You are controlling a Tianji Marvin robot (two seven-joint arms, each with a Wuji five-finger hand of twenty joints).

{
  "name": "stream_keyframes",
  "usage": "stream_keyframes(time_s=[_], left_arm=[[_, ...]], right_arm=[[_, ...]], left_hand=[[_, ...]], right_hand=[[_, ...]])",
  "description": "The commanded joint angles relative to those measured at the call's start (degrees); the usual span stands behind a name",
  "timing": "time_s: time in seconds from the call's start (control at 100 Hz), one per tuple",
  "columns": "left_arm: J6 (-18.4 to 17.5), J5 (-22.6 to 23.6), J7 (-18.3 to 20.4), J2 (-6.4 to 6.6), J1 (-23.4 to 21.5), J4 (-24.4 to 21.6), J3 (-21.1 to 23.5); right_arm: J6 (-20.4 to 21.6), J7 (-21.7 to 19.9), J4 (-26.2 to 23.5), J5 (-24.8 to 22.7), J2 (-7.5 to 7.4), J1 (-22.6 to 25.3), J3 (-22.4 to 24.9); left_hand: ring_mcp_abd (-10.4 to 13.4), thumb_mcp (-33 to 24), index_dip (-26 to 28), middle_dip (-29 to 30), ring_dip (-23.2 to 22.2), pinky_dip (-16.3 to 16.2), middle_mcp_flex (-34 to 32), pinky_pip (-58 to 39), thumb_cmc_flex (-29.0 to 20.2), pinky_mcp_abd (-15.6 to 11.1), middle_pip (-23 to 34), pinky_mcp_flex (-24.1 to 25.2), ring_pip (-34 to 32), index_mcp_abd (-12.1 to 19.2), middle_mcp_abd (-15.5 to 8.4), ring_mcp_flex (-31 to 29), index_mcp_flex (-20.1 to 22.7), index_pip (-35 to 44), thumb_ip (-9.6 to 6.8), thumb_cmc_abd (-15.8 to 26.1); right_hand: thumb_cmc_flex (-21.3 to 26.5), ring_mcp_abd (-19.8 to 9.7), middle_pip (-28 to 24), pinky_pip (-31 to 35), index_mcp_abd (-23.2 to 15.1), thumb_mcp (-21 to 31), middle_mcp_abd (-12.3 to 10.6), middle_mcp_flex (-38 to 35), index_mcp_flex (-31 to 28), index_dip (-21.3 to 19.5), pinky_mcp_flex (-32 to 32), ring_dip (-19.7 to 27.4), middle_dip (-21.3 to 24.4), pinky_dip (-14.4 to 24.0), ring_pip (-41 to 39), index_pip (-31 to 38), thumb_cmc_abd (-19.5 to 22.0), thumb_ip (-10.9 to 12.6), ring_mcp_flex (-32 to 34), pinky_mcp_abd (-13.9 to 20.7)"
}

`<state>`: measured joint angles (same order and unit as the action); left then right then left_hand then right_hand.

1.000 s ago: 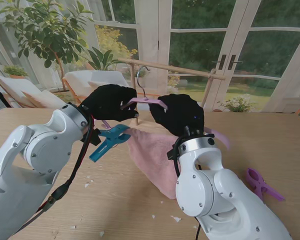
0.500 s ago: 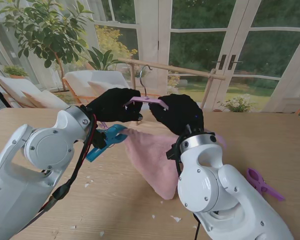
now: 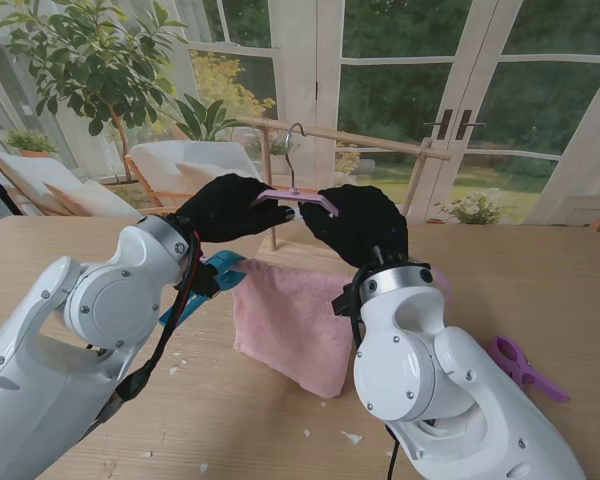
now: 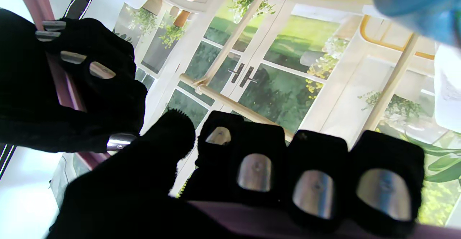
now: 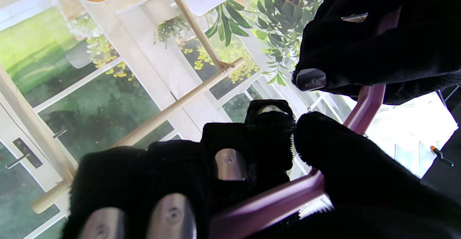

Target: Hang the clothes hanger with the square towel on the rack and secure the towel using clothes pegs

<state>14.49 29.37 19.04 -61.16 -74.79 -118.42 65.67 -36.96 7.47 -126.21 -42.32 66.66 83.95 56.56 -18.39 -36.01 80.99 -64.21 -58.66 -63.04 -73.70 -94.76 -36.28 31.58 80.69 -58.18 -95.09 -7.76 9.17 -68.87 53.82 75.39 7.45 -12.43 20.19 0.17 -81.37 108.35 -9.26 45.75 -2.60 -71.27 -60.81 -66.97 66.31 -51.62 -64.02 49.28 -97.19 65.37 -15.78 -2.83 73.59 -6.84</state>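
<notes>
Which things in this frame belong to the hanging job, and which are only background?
Part of the job:
purple hanger, held by left hand and right hand
pink towel draped from it
wooden rack
blue peg
purple peg

Just there:
potted tree
glass doors
white crumbs on the table

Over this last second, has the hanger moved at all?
Yes. The hanger has shifted only slightly: its hook was already near the rack bar, and the towel hangs about as high as before.
</notes>
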Motion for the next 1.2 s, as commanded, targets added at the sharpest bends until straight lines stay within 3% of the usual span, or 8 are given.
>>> stream_keyframes(time_s=[0.0,0.15,0.22,0.3,0.4,0.67,0.83,1.19], left_arm=[[0.6,0.17,1.26,0.07,-0.21,0.05,-0.13],[1.03,0.26,0.93,0.0,-0.49,-0.13,-0.25],[1.58,0.23,0.72,-0.06,-0.54,-0.28,-0.36],[2.18,0.17,0.58,-0.11,-0.58,-0.47,-0.46],[2.79,0.59,0.17,-0.2,-0.58,-0.58,-0.62],[3.51,1.8,-1.88,-0.62,-0.74,-0.56,-0.74],[4.72,2.81,-2.76,-0.8,-0.87,-0.55,-0.79],[6.78,2.81,-6.6,-1.66,-1.68,-0.11,-1.25]], right_arm=[[0.15,-0.09,-0.18,-0.17,0.6,0.02,0.0],[0.56,0.71,0.22,-0.47,0.74,0.04,-0.04],[1.1,0.83,0.35,-0.78,0.68,0.18,0.11],[1.99,0.91,0.53,-1.61,0.54,0.43,0.33],[3.29,0.93,0.59,-2.8,0.31,0.88,0.67],[5.99,-0.17,-1.02,-7.11,-0.61,3.34,2.19],[7.68,-0.06,-2.71,-8.82,-0.97,6.28,4.25],[14.4,-0.35,-9.02,-9.48,-1.81,18.65,14.4]], left_hand=[[-0.13,3.99,3.32,-1.12,0.77,-7.76,-3.46,-25.22,0.26,1.35,2.3,-2.2,-8.59,-0.83,-4.23,-3.51,3.95,3.52,-1.48,4.23],[0.08,10.36,5.42,-1.6,1.09,-11.31,-3.47,-25.22,-2.87,1.48,2.67,-2.05,-10.44,0.36,-4.67,-3.47,3.29,3.62,-1.73,7.96],[0.11,11.47,5.78,-1.61,1.04,-11.89,-3.47,-25.22,-3.33,1.29,2.67,-2.06,-10.69,0.54,-4.67,-3.49,3.17,3.51,-1.78,8.68],[0.06,14.03,6.37,-1.61,1.01,-13.16,-3.47,-25.22,-4.79,1.32,2.67,-2.05,-10.98,0.74,-4.67,-3.46,3.08,3.36,-1.87,9.44],[0.04,14.4,6.45,-1.67,0.96,-13.28,-3.46,-25.22,-4.82,1.4,2.76,-1.98,-11.2,0.84,-4.64,-3.47,3.13,3.42,-1.9,9.91],[-0.16,17.38,6.84,-1.83,0.85,-13.86,-3.5,-25.22,-6.7,1.91,2.94,-1.88,-11.23,1.3,-4.47,-3.45,3.55,3.55,-2.07,11.09],[-0.33,17.83,6.94,-1.74,0.78,-13.99,-3.51,-25.22,-6.99,2.31,3.17,-1.77,-11.27,1.2,-4.25,-3.43,3.8,3.64,-2.03,11.5],[-0.87,19.74,7.2,-1.15,0.32,-14.9,-3.53,-25.22,-8.31,3.43,3.92,-1.52,-11.27,1.42,-3.82,-3.4,4.63,3.81,-1.92,12.59]], right_hand=[[-1.71,0.13,-2.03,11.63,-1.16,-0.38,0.92,-1.27,-0.8,-0.82,4.6,-0.78,-0.83,1.59,-5.36,0.06,3.52,2.02,1.59,10.5],[-1.91,2.91,1.08,11.63,-1.0,0.12,2.57,2.01,1.28,1.69,3.41,2.6,2.07,-4.32,-1.16,-2.78,2.27,2.05,-0.59,9.27],[-1.62,5.52,5.82,10.42,-0.68,1.18,3.49,7.1,5.8,7.3,-4.77,3.74,5.71,-9.46,5.63,-6.45,-0.67,0.56,-6.81,8.06],[-1.17,7.54,11.1,4.41,-0.41,1.91,3.71,12.81,11.3,13.12,-13.81,5.46,10.67,-7.08,14.01,-9.56,-4.77,-1.14,-13.52,5.89],[-1.13,8.41,20.04,-8.95,1.26,1.87,3.48,20.8,18.25,20.03,-27.6,10.67,19.06,-3.56,28.65,-15.47,-8.15,-1.93,-22.79,1.02],[-5.92,7.21,46.69,-49.4,9.08,-0.96,6.32,39.26,32.6,34.13,-48.88,26.18,43.97,-13.59,65.04,-43.69,-10.86,-0.42,-41.8,-5.95],[-8.16,6.01,49.86,-61.57,12.17,-2.85,7.09,46.11,37.75,37.41,-54.58,30.42,46.45,-17.69,72.57,-47.46,-11.1,-1.08,-48.93,-5.98],[-8.07,6.28,49.09,-64.49,12.18,-4.77,6.79,45.56,36.45,37.76,-54.19,30.27,46.37,-16.24,72.25,-46.65,-8.91,-1.08,-48.84,-7.09]])
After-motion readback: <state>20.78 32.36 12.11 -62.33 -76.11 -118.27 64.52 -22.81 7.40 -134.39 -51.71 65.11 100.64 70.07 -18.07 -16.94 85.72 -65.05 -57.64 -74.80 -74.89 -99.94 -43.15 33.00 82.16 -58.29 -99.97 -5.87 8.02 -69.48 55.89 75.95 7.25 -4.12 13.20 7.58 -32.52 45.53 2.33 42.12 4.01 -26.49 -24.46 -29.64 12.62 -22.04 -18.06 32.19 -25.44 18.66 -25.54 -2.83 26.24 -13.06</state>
